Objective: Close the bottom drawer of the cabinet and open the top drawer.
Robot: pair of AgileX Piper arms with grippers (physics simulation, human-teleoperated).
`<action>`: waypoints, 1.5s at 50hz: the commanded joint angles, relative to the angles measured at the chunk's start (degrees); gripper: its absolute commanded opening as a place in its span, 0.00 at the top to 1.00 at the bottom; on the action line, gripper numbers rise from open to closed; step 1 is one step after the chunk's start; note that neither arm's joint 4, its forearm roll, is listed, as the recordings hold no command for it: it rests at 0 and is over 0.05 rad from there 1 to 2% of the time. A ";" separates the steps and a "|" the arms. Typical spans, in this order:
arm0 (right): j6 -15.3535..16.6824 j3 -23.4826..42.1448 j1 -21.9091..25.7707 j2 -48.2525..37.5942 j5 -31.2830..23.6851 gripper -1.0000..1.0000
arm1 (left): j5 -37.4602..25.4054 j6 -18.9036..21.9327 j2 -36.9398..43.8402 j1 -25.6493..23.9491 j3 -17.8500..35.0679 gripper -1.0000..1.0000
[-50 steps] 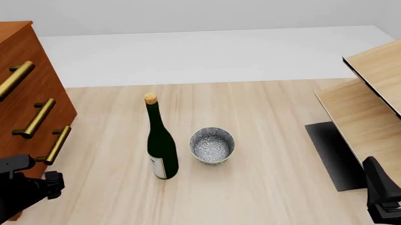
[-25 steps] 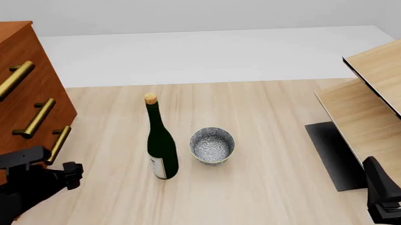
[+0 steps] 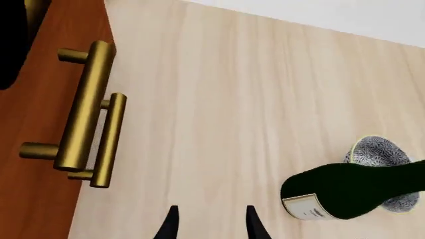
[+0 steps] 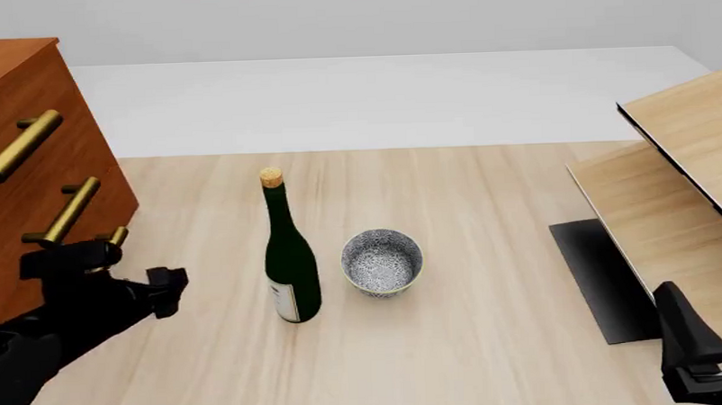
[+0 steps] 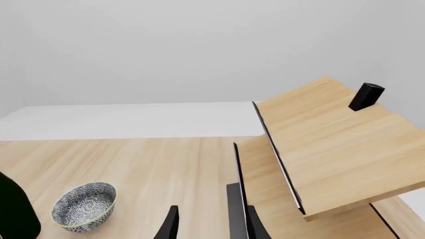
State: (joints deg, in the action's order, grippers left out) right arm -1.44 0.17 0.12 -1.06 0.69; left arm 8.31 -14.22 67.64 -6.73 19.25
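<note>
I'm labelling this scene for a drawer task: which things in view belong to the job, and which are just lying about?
Belongs to the job:
- the cabinet
- the top drawer
- the bottom drawer
- the left gripper, close to the cabinet's handles

Just lying about:
- the wine bottle
- the patterned bowl
- the pale wood furniture
</note>
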 commanded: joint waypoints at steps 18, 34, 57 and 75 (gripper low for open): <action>-0.46 -0.01 -0.56 -0.63 0.63 0.00 | -6.88 12.39 -14.10 -0.97 9.71 0.00; -0.27 0.01 -0.37 0.15 0.00 0.00 | -6.82 17.27 -18.65 -2.64 13.12 0.00; -0.01 0.01 -0.41 0.39 -0.11 0.00 | -4.61 28.72 -16.19 -6.06 16.16 0.00; -0.08 0.01 -0.44 0.39 -0.14 0.00 | -5.89 46.52 -12.53 -3.83 17.21 0.00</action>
State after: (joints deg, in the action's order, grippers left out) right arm -1.49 0.17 -0.32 -0.70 0.60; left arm 2.65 23.16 53.97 -11.98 36.04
